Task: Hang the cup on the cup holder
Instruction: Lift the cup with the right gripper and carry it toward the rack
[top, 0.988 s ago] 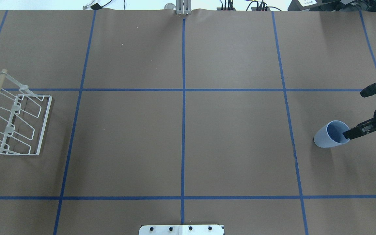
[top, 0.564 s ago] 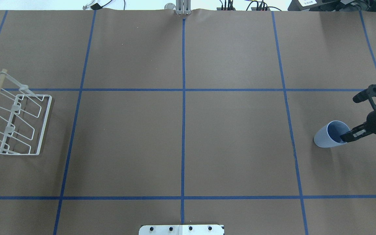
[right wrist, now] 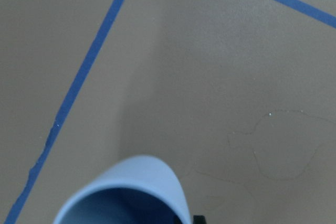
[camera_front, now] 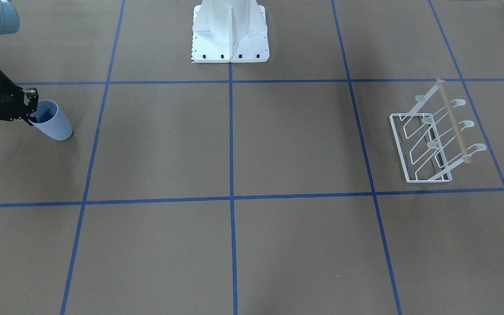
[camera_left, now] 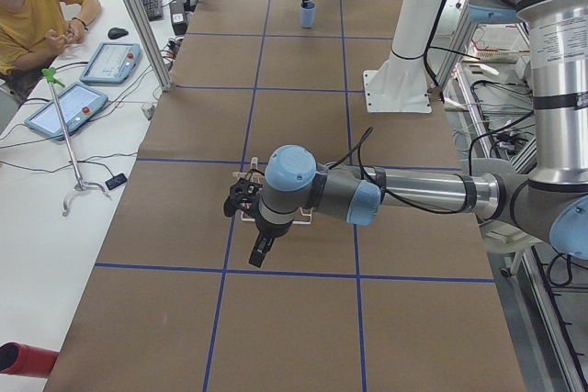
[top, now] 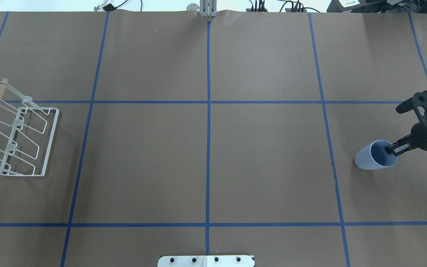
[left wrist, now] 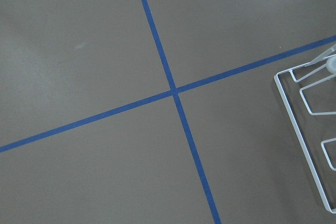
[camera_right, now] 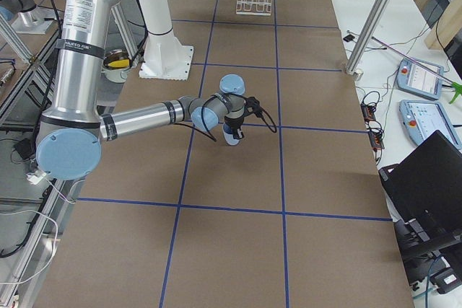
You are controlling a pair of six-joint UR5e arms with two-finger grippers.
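The pale blue-grey cup (top: 365,161) stands at the table's right end; it also shows in the front view (camera_front: 57,124), the right side view (camera_right: 231,138) and the right wrist view (right wrist: 131,192). My right gripper (top: 391,149) is at its rim, one finger inside and one outside the near wall, shut on the wall. The white wire cup holder (top: 52,139) with its wooden rod stands at the far left (camera_front: 398,148). My left gripper (camera_left: 260,252) hangs above it, seen only from the side; I cannot tell if it is open.
The white robot pedestal (camera_front: 230,35) stands at the table's near edge. Blue tape lines (top: 208,111) grid the brown table. A person (camera_left: 37,16) sits at a side desk with tablets.
My right gripper has moved left over the cup's rim and stands more upright. The cup has shifted slightly to the left. The cup holder has not moved.
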